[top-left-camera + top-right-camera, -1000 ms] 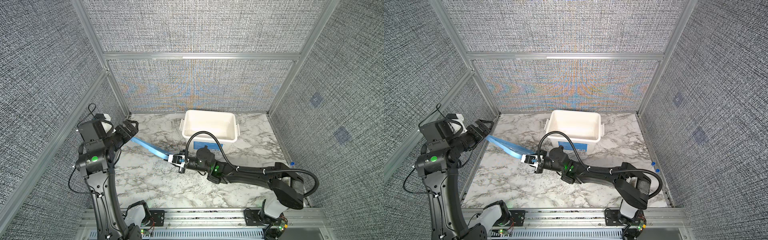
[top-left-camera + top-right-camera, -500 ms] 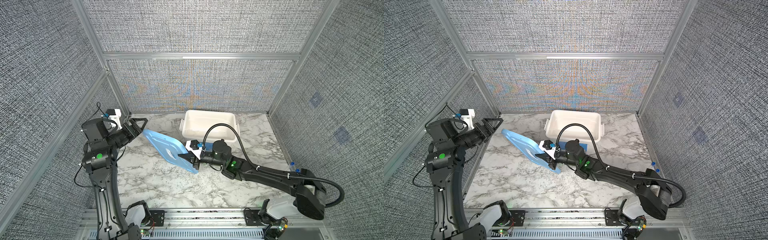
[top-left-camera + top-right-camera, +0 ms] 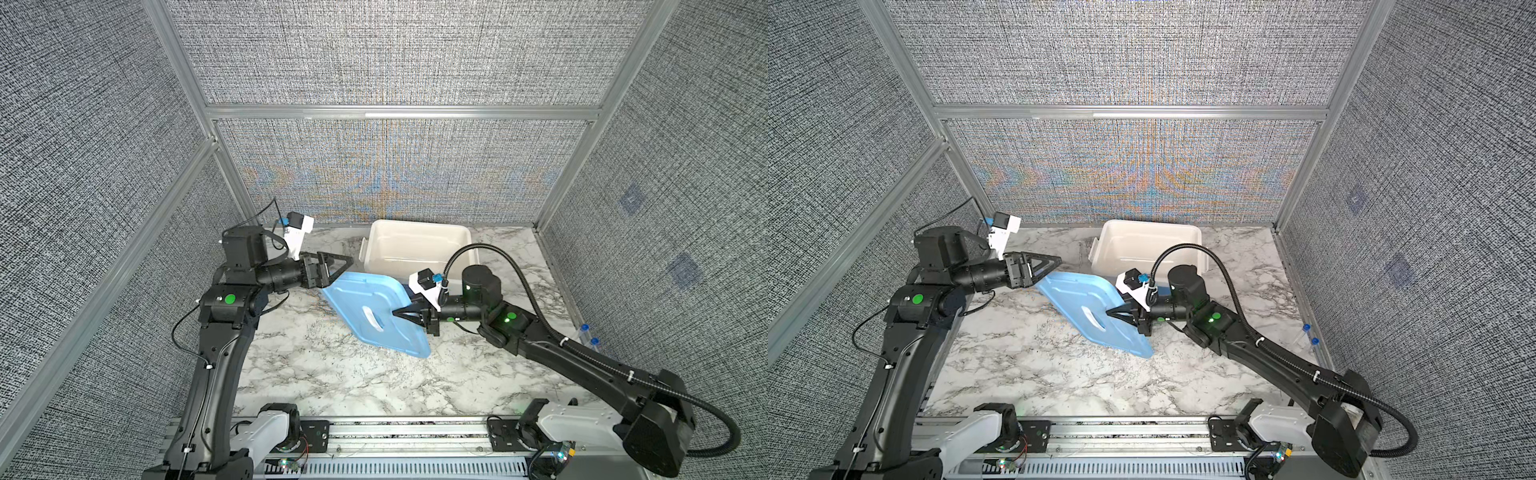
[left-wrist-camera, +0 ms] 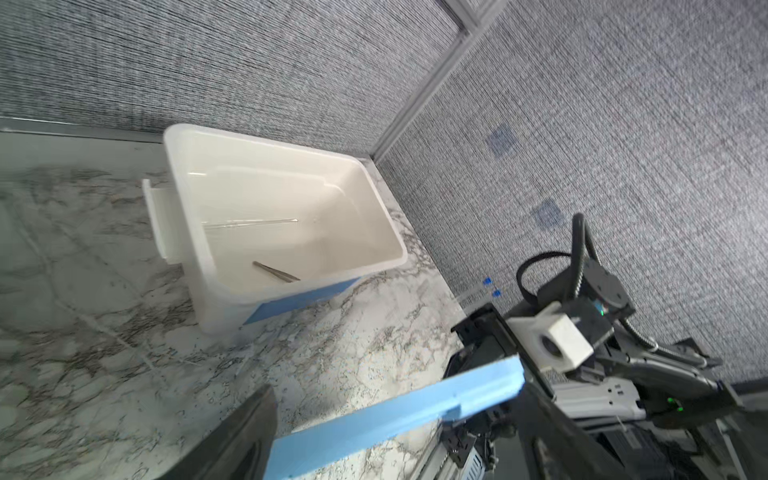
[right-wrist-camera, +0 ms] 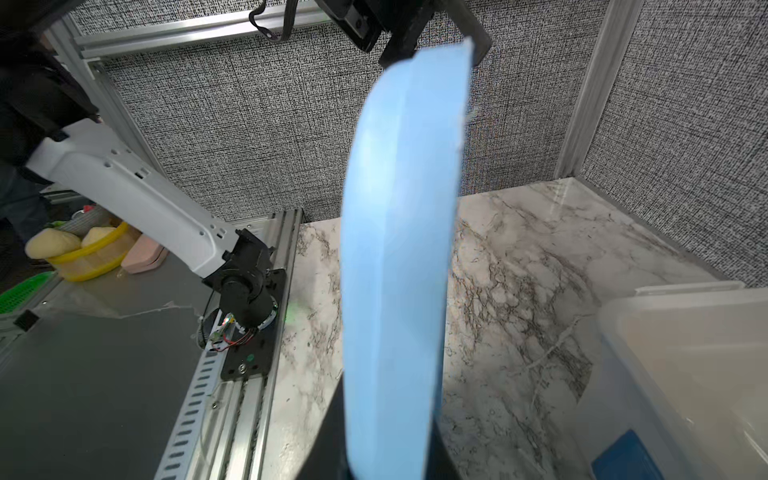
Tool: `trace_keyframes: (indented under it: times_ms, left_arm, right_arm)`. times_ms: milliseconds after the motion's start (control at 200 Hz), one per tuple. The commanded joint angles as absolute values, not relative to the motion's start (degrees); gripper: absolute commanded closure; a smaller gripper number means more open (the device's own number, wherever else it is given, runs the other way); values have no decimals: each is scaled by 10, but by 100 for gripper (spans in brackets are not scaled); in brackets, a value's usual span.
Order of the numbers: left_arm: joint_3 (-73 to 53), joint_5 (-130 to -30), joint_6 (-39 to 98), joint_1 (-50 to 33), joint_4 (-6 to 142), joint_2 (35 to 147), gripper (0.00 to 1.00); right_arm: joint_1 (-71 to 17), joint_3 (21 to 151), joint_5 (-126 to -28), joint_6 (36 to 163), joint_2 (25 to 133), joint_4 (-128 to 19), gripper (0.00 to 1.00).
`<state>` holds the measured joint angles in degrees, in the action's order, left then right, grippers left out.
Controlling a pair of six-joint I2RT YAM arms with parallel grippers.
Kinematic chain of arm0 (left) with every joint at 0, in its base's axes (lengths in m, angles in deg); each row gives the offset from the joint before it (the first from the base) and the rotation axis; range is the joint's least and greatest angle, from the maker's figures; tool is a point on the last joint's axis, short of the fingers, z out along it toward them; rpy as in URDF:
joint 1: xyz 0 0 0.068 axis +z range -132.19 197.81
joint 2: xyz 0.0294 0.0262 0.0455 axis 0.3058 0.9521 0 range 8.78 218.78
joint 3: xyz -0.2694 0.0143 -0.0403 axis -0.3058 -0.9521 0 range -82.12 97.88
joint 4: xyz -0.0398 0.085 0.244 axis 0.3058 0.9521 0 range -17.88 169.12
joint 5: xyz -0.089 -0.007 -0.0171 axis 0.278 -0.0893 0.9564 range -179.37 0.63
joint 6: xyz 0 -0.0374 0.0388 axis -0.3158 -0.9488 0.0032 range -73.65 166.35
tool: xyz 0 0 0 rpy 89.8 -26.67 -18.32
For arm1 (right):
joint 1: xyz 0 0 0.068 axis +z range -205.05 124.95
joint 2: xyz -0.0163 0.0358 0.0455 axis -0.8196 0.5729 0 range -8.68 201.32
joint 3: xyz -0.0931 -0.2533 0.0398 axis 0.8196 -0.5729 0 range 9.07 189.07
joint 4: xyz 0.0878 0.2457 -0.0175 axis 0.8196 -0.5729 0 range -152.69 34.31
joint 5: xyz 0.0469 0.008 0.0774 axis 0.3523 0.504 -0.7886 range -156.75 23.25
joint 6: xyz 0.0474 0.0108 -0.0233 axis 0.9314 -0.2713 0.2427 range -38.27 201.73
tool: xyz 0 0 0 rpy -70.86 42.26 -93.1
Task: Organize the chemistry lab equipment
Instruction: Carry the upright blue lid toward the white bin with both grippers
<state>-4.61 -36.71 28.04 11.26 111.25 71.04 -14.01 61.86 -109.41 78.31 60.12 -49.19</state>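
Observation:
My right gripper [image 3: 397, 313] [image 3: 1111, 312] is shut on the long edge of the flat blue lid [image 3: 365, 299] [image 3: 1075, 297] and holds it tilted above the marble. In the right wrist view the lid [image 5: 399, 249] stands edge-on between the dark fingers. My left gripper [image 3: 340, 266] [image 3: 1050, 262] is open at the lid's far left corner. In the left wrist view the lid's edge [image 4: 395, 411] runs across between its jaws, beside one finger [image 4: 245, 436]. Two blue-capped tubes [image 3: 586, 332] [image 3: 1308, 332] lie at the right wall. A clear rod [image 4: 249, 224] lies in the tub.
The white tub [image 3: 374, 226] [image 3: 1104, 228] [image 4: 174, 166] stands open at the back, just behind the lid, with a thin dark tool [image 4: 276, 272] also inside. Grey walls close in three sides. The rail [image 3: 395, 432] runs along the front.
The right gripper carried the lid to the right and turned it from edge-on to face-up. The left arm swung right, toward the tub, staying open.

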Motion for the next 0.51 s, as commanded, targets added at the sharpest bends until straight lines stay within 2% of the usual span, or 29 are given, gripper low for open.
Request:
trace_keyframes:
  times_ms: [0, 55, 115, 240, 380, 500]
  left_arm:
    - [-48, -357, 359, 86, 1135, 713, 13]
    - [-62, -337, 390, 67, 1128, 711, 20]
    - [-71, -349, 436, 40, 1140, 709, 22]
    - [-54, -420, 512, -5, 1192, 721, 20]
    - [-53, -458, 578, -27, 1210, 727, 20]
    - [-70, -459, 632, -41, 1215, 720, 20]
  right_arm:
    - [-170, 623, -1174, 812, 590, -555, 94]
    - [-185, 627, -1209, 816, 587, -559, 94]
    - [-194, 634, -1250, 816, 587, -569, 95]
    - [-202, 671, -1309, 774, 600, -647, 94]
    - [-204, 716, -1327, 676, 621, -792, 94]
    - [-205, 740, -1337, 640, 632, -838, 95]
